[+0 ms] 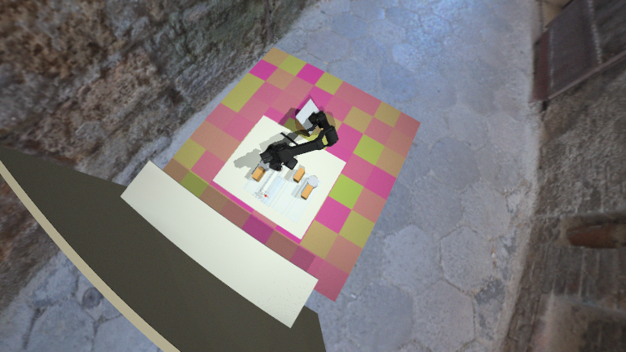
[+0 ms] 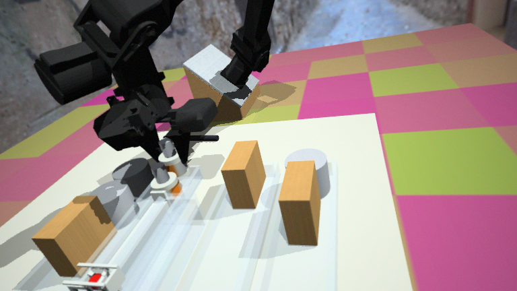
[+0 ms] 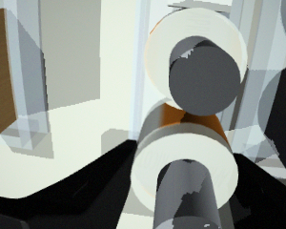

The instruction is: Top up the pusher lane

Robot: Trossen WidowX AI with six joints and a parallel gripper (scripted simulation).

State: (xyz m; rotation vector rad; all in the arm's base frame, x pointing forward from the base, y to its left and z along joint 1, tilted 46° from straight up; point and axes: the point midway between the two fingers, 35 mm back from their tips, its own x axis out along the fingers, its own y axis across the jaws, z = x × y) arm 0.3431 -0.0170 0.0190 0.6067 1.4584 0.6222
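My gripper [image 2: 172, 162] [image 3: 183, 156] is shut on a jar [image 2: 168, 157] [image 3: 142, 178] with a white shoulder, an orange band and a grey knob. It holds this jar upright or nearly so at the front end of the sprung lane [image 2: 150, 230]. A matching jar [image 2: 163, 182] [image 3: 200, 21] stands in the lane right behind it. The two bodies look close together or touching; I cannot tell which. A white pusher plate [image 2: 158, 195] is behind the lane jar. The held jar's base and the low front stop are hidden, so its height over the lane floor cannot be told.
Two grey cylinders [image 2: 132, 178] [image 2: 115, 200] stand beside the lane, with a wooden block [image 2: 70, 234] [image 1: 257, 173] near them. Two more blocks [image 2: 244, 175] [image 2: 299, 203] and a pale cylinder [image 2: 306, 155] are across the other lanes. A sloped box [image 2: 207, 65] stands beyond.
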